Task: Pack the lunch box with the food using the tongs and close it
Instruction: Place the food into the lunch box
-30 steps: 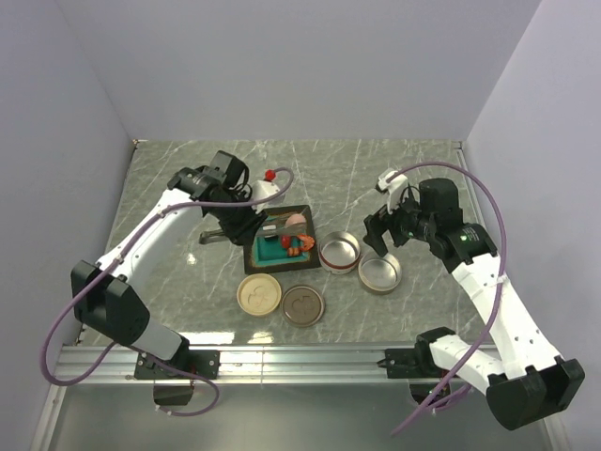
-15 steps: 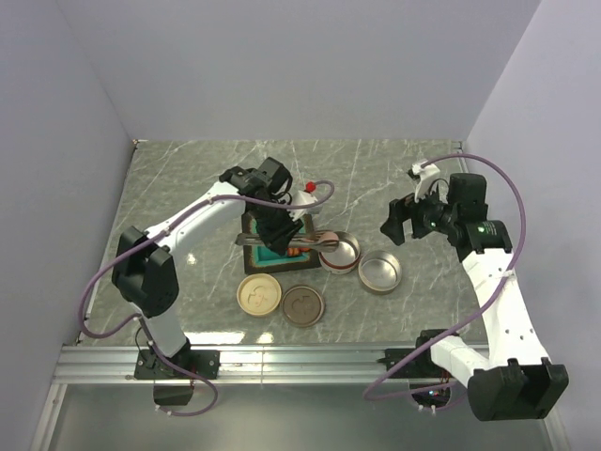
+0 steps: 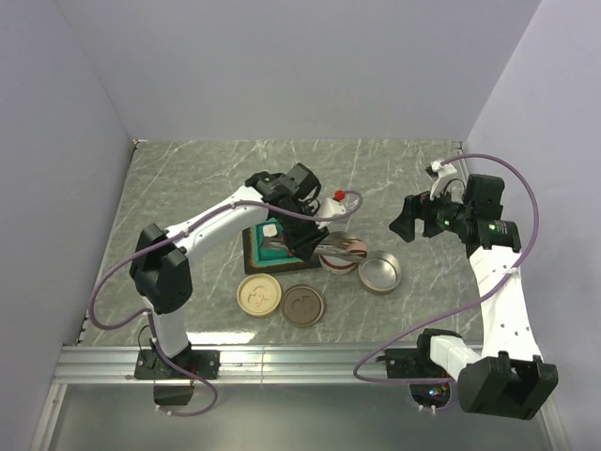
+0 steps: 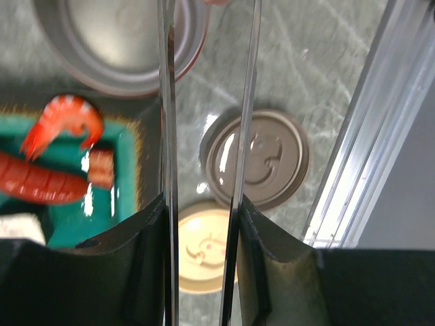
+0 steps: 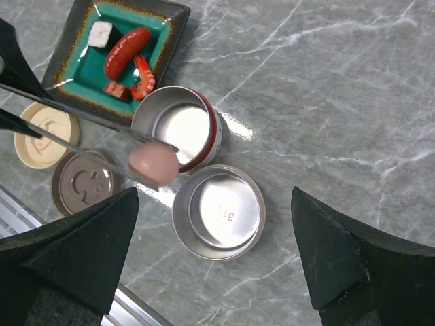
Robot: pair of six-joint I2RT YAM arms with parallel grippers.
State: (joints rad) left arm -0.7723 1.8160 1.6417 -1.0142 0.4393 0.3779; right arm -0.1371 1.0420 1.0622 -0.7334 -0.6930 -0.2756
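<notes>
My left gripper is shut on the silver tongs. The tongs' tips pinch the pale pink egg above the near rim of the red-rimmed steel lunch box tin. The white cube, sausage and shrimp lie in the teal tray. My right gripper hangs open and empty, high above a second, plain steel tin.
A cream lid and a brown lid lie flat near the front. An aluminium rail runs along the near table edge. Walls close in the left, right and back.
My left arm has swung right, carrying the tongs and pink egg from the tray to the red-rimmed tin. The right arm has drawn back to the right.
</notes>
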